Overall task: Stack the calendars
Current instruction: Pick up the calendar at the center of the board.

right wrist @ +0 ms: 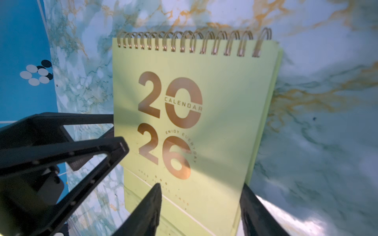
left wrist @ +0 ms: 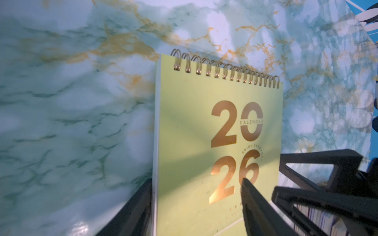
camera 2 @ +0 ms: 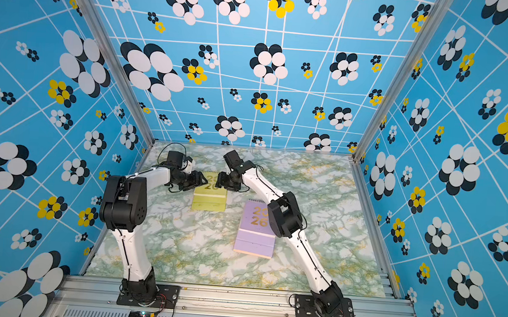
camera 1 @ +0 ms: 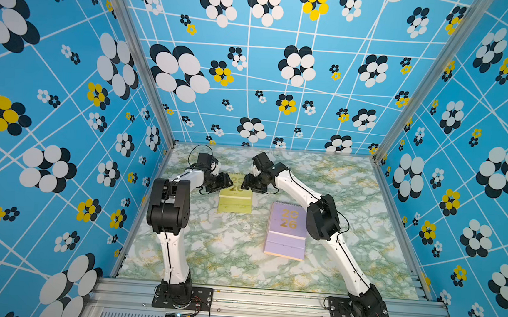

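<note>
A yellow-green calendar [camera 1: 235, 198] [camera 2: 209, 196] with gold "2026" lies flat at the middle back of the table. My left gripper [camera 1: 228, 182] [left wrist: 197, 181] stands open astride its left side edge. One finger [left wrist: 141, 200] is beside the edge and the other is over the cover. My right gripper [camera 1: 245, 184] [right wrist: 201, 186] stands open astride the opposite edge in the same way. A lilac calendar [camera 1: 287, 229] [camera 2: 256, 228] lies nearer the front right, with a peach edge showing beneath it. The right arm's elbow hides its right corner.
The table [camera 1: 209, 254] is green-and-gold marble, closed in by blue flowered walls [camera 1: 65, 121] on three sides. Metal rails [camera 1: 267, 301] carry both arm bases along the front edge. The two grippers face each other closely across the yellow-green calendar.
</note>
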Controlling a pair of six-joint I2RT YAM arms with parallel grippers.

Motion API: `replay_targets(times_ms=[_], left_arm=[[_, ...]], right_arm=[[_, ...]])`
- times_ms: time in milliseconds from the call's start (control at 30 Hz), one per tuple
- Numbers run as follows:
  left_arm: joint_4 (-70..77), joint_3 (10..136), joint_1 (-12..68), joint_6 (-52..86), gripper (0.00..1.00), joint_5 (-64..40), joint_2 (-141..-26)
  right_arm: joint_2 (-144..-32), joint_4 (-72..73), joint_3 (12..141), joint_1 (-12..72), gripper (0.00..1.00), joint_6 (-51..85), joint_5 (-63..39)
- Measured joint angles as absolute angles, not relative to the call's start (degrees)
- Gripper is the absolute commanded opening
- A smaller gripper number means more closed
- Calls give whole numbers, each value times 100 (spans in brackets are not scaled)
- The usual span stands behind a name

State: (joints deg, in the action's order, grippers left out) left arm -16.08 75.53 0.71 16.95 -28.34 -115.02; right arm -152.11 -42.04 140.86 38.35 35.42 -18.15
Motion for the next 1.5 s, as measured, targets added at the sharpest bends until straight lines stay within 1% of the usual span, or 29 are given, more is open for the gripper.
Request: replay_targets(times_ms=[333,433,533,667,733,767,800,933,1000,1067,1133,1267,1333,1400,1500], left_arm=[[-1109,7271,71,1743,60,-3518,-10763],[-1022,7242,71,1763,57,-3564,-10722],[-1007,7236,71,1769,52,-3564,-10722],[-982,7236,69,1763,49,-3562,-10722],[-982,7236,69,1782,34,-3557,-10722],[-980,7236,67,1787,29,-3540,-10722],[-974,7236,62,1780,28,-3533,-10722],[-965,7236,47,1793,33,-3592,-10722],[-987,7236,64,1802,34,-3791,-10724],[-1000,7236,108,1796,38,-3922,-10724],[-1031,7236,148,1800,37,-4034,-10724],[-1103,7236,174,1798,27,-4091,-10731],[-1142,7238,174,1800,17,-4023,-10735],[-1192,7238,163,1806,1,-3848,-10735],[-1219,7238,148,1763,0,-3811,-10739]], right_arm=[[-15211,-4215,14092,3695,60,3540,-1953],[-15211,-4180,14097,3664,60,3540,-2056],[-15211,-4182,14097,3649,60,3538,-2108],[-15211,-4182,14097,3629,59,3538,-2158],[-15211,-4182,14097,3623,59,3538,-2180],[-15211,-4182,14097,3616,59,3538,-2200],[-15211,-4182,14097,3603,59,3538,-2235],[-15211,-4136,14097,3564,59,3522,-2381],[-15211,-4003,14097,3573,59,3507,-2515],[-15211,-3900,14097,3599,59,3487,-2622],[-15211,-3828,14097,3614,59,3448,-2696],[-15211,-3747,14097,3629,59,3365,-2781],[-15211,-3756,14097,3629,59,3345,-2777],[-15211,-3824,14097,3623,58,3339,-2777],[-15209,-3822,14066,3621,58,3317,-2775]])
